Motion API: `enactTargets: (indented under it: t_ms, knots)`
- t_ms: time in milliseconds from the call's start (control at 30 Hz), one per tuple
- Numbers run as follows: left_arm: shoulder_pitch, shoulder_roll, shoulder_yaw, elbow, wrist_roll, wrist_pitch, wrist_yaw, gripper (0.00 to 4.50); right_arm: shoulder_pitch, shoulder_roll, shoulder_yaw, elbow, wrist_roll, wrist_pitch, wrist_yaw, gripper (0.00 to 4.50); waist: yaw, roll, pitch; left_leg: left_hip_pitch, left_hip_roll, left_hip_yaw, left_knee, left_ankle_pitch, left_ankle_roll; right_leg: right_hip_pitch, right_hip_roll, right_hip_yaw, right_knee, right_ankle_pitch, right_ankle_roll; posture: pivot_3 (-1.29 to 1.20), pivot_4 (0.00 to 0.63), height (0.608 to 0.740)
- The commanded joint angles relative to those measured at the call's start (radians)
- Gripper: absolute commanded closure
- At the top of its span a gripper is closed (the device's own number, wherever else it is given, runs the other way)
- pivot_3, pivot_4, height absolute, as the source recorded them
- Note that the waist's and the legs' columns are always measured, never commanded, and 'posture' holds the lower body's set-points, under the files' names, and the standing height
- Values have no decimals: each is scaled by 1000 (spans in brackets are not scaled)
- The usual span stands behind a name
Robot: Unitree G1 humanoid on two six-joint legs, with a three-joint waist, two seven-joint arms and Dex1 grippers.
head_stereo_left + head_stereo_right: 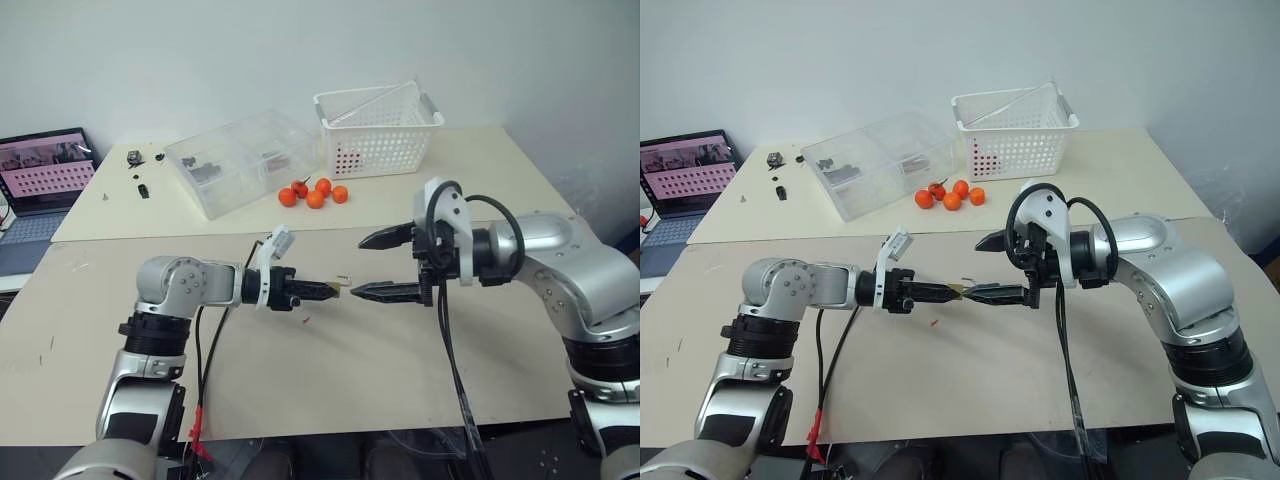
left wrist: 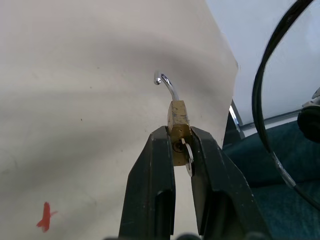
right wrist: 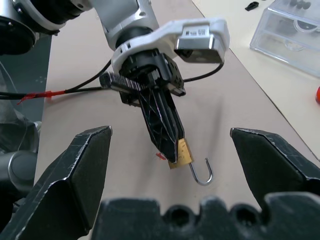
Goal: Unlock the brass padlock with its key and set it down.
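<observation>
While the left gripper (image 2: 181,145) pinches the brass padlock (image 2: 178,125) tight between its two black fingers, the lock is held up in the air over the tan table (image 1: 400,350). Its thin silver shackle (image 2: 167,85) has swung out and sticks up like a hook, free at one end. A small shiny key (image 2: 188,159) pokes out of the bottom of the lock, down between the fingers. Just in front of it, the right gripper (image 1: 385,265) points at the lock with its fingers spread wide apart, and nothing is in them. Its lower finger comes very close to the lock. Farther back on the table lie five little orange fruits (image 1: 313,192). Behind them sit a clear plastic box (image 1: 243,160) and a white basket (image 1: 379,130). Far off at the left edge a laptop (image 1: 45,170) stands open.
</observation>
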Motion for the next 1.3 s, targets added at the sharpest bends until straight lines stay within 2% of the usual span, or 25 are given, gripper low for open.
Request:
enactTargets:
  t_ms: [33,200,433,600,1000,1167,1300]
  knots:
    - [14,-33,-17,23,31,10,32,4493,2,-15,-49,-55,26,14,-38,32,0,0,0,0,0,0,0,0,0,0,0,0,0,0,0,0,150,740]
    - [-4,-84,-25,117,90,-20,60,4493,4,-19,-55,-73,41,21,-73,32,1,0,0,0,0,1,0,0,0,0,0,0,0,0,0,0,150,740]
    - [-21,-92,-49,178,143,-56,30,4493,-3,-37,-52,-76,54,19,-92,32,1,0,0,0,0,1,0,0,0,0,0,0,0,0,0,0,150,740]
    - [-5,-58,-39,178,150,-29,16,4493,-7,-42,-45,-69,59,10,-97,0,-1,0,0,0,0,2,0,0,0,0,0,0,0,0,0,0,150,740]
    - [78,123,152,81,104,119,23,4493,-19,-45,14,-8,13,-52,-49,0,-2,-1,0,0,1,0,0,0,0,0,0,-1,0,0,0,0,150,740]
    - [96,85,178,20,84,136,34,4493,-38,-27,50,29,-24,-96,-34,0,6,-1,0,0,1,0,0,0,0,0,0,-2,0,0,0,0,150,740]
    - [46,-8,209,-5,66,148,62,4493,-45,-22,63,40,-41,-113,-29,0,11,-1,1,0,0,0,0,0,0,0,-1,-1,0,0,0,0,150,740]
